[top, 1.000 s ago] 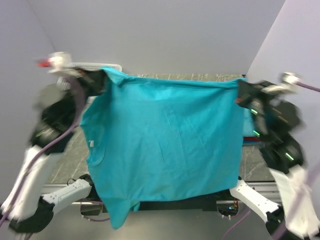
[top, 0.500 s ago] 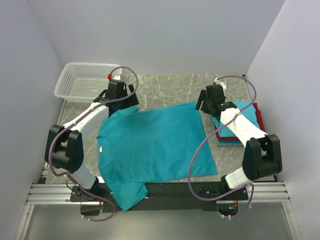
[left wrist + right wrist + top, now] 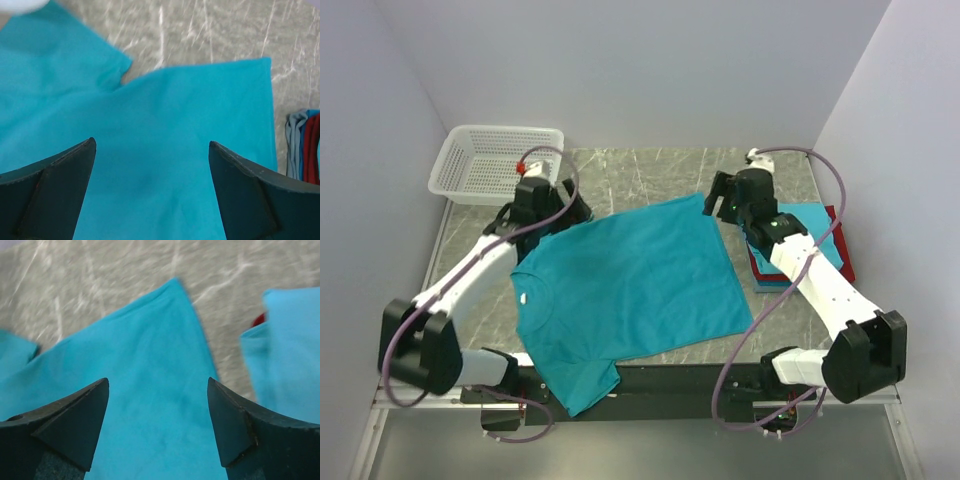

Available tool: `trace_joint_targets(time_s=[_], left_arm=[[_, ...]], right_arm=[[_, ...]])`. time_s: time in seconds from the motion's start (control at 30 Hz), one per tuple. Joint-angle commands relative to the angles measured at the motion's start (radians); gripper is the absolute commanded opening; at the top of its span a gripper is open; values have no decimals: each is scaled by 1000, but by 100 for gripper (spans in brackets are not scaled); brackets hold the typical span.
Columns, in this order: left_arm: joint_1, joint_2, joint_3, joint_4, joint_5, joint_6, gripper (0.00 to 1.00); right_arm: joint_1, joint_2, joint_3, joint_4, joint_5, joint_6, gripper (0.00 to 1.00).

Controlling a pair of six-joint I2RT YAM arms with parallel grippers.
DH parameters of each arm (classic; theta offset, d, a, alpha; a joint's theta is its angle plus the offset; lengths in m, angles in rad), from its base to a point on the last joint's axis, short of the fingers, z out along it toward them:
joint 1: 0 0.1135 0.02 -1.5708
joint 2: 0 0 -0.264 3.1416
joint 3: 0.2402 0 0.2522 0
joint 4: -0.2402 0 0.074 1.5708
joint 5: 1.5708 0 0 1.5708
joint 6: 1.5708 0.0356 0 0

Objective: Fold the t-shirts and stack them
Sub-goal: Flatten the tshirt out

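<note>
A teal t-shirt (image 3: pixel 630 285) lies spread flat on the marble table, its near sleeve (image 3: pixel 582 385) hanging over the front edge. My left gripper (image 3: pixel 542 207) hovers over the shirt's far left corner, open with nothing in it; the left wrist view shows teal cloth (image 3: pixel 165 115) between its wide-apart fingers (image 3: pixel 151 144). My right gripper (image 3: pixel 720 205) stands open above the far right corner, and cloth (image 3: pixel 145 365) lies below its gap (image 3: pixel 157 381). Folded t-shirts (image 3: pixel 810 245) are stacked at the right, light blue on top (image 3: pixel 292 350), with red (image 3: pixel 258 320) showing under it.
A white mesh basket (image 3: pixel 495 160) sits at the far left corner of the table. Bare marble (image 3: pixel 650 170) lies beyond the shirt. Grey walls close in on both sides and the back. The stack's edge (image 3: pixel 302 145) shows in the left wrist view.
A second ago both grippers held the teal shirt up in the air. They have since lowered it flat onto the table, let go and opened.
</note>
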Motion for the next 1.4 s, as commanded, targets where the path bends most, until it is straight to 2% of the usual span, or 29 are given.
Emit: trace_joint_targets(time_s=[0.0,0.1,0.23,0.47,0.63,1.0,1.23,1.37], left_arm=[[-1,-135,-123,7,-16,-55,100],[-1,-240,-235,17,-68,-94,99],[-1,-262,-319,10,-135,-139,99],[37,-216,-364,91,-184,-167,100],[75,-98,-338,195,-94,-142,99],[83,144,-220,217,-53,-116,99],[83,216,-186,257,10,-116,99],[83,246,-168,260,23,-146,96]], right_arm=[[64,-14,-33,11,-21,-10,87],[98,38,-38,34,-51,8,88],[138,179,-9,74,-74,21,90],[173,411,117,87,-74,19,92],[173,532,183,71,-48,28,92],[166,580,172,34,27,58,93],[149,562,93,2,35,119,93],[147,551,63,-1,34,134,93]])
